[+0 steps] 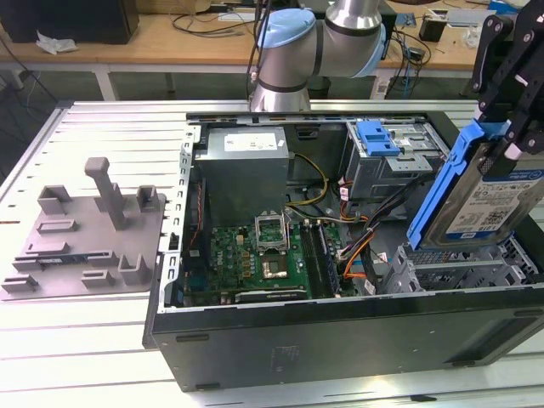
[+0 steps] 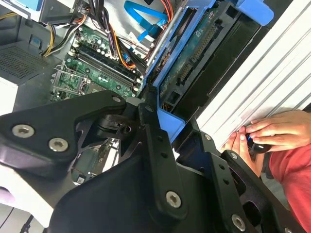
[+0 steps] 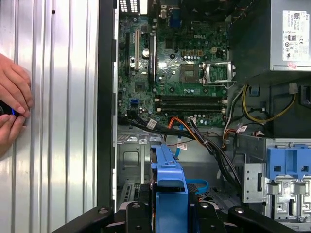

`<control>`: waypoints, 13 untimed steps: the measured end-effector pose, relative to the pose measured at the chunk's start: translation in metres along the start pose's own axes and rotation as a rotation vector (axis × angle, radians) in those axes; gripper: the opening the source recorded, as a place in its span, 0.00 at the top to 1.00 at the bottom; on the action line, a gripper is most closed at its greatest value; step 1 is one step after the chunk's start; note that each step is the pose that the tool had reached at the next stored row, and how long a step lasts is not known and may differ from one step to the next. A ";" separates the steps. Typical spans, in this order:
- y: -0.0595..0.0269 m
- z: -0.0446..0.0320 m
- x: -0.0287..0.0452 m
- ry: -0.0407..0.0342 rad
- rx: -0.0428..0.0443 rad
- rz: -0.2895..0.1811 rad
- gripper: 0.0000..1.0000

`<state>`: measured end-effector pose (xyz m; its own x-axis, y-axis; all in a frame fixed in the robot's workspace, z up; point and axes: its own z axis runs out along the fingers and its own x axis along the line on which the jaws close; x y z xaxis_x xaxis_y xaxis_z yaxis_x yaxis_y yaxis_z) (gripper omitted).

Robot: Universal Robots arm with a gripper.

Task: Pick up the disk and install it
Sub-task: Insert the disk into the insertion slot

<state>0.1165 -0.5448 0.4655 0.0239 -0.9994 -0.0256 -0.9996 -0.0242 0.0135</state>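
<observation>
The disk (image 1: 489, 191), a silver drive with a white-and-blue label in a blue carrier, hangs tilted on edge over the metal drive cage (image 1: 450, 274) at the exterior view's right end of the open computer case. My gripper (image 1: 503, 136) comes down from above and is shut on the disk's upper part. The second wrist view has the black fingers (image 2: 150, 141) clamped on the carrier, with the disk's (image 2: 194, 63) dark underside and connector beyond them. In the first wrist view the carrier's blue edge (image 3: 170, 182) rises between the gripper's black links above the cage floor.
Inside the case are the grey power-supply box (image 1: 246, 166), the motherboard (image 1: 255, 255), bundled cables (image 1: 357, 246) and a bay with a blue latch (image 1: 378, 136). A grey fixture plate (image 1: 85, 225) lies at the exterior view's left. A person's hands (image 3: 12, 109) rest on the ribbed table beside the case.
</observation>
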 end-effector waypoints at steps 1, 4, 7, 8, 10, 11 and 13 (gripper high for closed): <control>-0.0001 0.0002 0.0000 0.0001 0.0000 0.000 0.63; -0.0002 0.0011 0.0000 -0.0001 0.0000 0.000 0.63; -0.0002 0.0024 0.0001 -0.0001 0.0000 0.000 0.63; -0.0002 0.0028 0.0001 -0.0001 0.0000 0.000 0.63; -0.0003 0.0034 0.0001 -0.0001 0.0000 0.000 0.63; -0.0003 0.0039 0.0001 0.0000 0.0000 0.000 0.63; -0.0003 0.0051 0.0001 -0.0001 0.0000 0.000 0.63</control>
<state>0.1168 -0.5448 0.4604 0.0239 -0.9994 -0.0257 -0.9996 -0.0243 0.0135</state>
